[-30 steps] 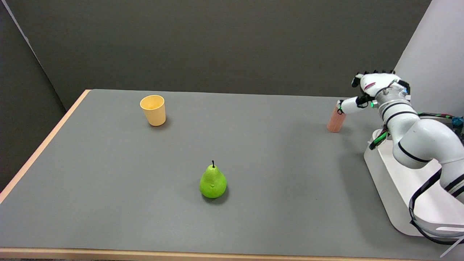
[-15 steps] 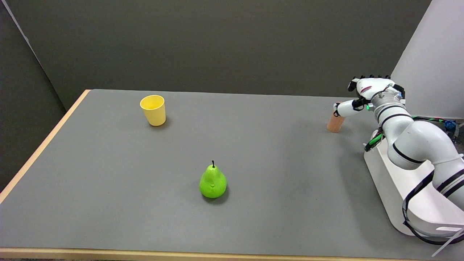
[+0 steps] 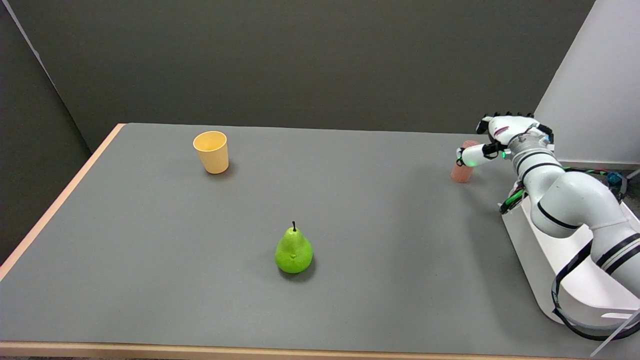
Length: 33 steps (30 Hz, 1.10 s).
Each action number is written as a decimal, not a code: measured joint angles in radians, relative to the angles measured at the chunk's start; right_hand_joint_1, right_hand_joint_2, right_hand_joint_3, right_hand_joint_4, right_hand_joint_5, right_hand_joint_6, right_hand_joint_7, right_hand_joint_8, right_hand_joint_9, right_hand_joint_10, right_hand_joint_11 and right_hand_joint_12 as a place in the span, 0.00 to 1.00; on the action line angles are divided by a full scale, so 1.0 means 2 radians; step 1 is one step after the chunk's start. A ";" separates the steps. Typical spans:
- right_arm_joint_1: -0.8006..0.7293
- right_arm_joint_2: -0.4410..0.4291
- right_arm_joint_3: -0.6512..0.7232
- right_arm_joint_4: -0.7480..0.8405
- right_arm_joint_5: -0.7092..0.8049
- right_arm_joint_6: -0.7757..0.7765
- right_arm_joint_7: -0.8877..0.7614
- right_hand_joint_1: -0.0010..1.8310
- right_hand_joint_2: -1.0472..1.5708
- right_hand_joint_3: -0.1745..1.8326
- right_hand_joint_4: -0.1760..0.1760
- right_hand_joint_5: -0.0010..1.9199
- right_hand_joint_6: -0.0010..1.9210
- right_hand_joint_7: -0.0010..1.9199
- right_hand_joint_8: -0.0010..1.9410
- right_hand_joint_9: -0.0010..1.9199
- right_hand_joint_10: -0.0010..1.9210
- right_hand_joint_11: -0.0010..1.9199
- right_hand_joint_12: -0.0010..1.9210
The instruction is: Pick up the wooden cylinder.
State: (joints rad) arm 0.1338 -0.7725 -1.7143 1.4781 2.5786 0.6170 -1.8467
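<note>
My right hand [image 3: 500, 137] sits out at about three o'clock on the table [image 3: 350, 225], close to the far right corner, with the white arm reaching in from the lower right. One white finger [image 3: 472, 156] stretches across the front of the wooden cylinder [image 3: 461, 170], level with its upper part, while the other fingers are above and to the right of it. From this angle I cannot tell whether the hand touches the cylinder, but it does not grip it yet.

The wooden cylinder stands upright on the grey tabletop, its base on the surface, just beside the hand's palm and partly covered by that finger.

At eleven o'clock, well apart from everything else, a yellow cup [image 3: 211, 151] stands upright with its mouth up. A green pear [image 3: 294, 251] stands stem up near the middle of the table, toward six o'clock. A white base [image 3: 545, 250] rests at the right edge under my arm.
</note>
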 measured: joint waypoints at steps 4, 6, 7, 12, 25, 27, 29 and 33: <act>0.000 -0.005 -0.002 -0.009 0.000 -0.006 0.003 0.22 0.63 0.54 0.71 0.17 0.33 0.25 0.28 0.23 0.50 0.27 0.88; 0.001 -0.007 -0.003 -0.013 0.000 -0.008 0.005 0.23 0.63 0.54 0.71 0.17 0.33 0.25 0.28 0.23 0.51 0.27 0.88; 0.002 -0.007 -0.004 -0.015 0.000 -0.009 0.005 0.23 0.63 0.53 0.71 0.18 0.33 0.26 0.28 0.23 0.51 0.27 0.88; 0.008 -0.011 -0.010 -0.026 0.000 -0.017 0.007 0.35 0.65 0.55 0.65 0.19 0.36 0.29 0.33 0.27 0.56 0.26 0.90; 0.019 -0.016 -0.021 -0.046 0.000 -0.042 0.010 0.64 0.90 0.05 0.02 0.27 0.80 0.44 0.73 0.41 0.69 0.14 1.00; 0.020 -0.017 -0.022 -0.049 -0.001 -0.046 0.010 0.64 0.90 0.06 0.05 0.27 0.80 0.44 0.73 0.42 0.72 0.13 1.00; 0.022 -0.018 -0.023 -0.051 -0.001 -0.050 0.011 0.64 0.89 0.08 0.07 0.28 0.80 0.44 0.73 0.42 0.76 0.11 1.00; 0.023 -0.019 -0.024 -0.056 -0.001 -0.056 0.011 0.64 0.84 0.19 0.22 0.31 0.79 0.45 0.69 0.44 0.81 0.11 1.00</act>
State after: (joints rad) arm 0.1803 -0.8110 -1.7620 1.3661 2.5764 0.5048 -1.8248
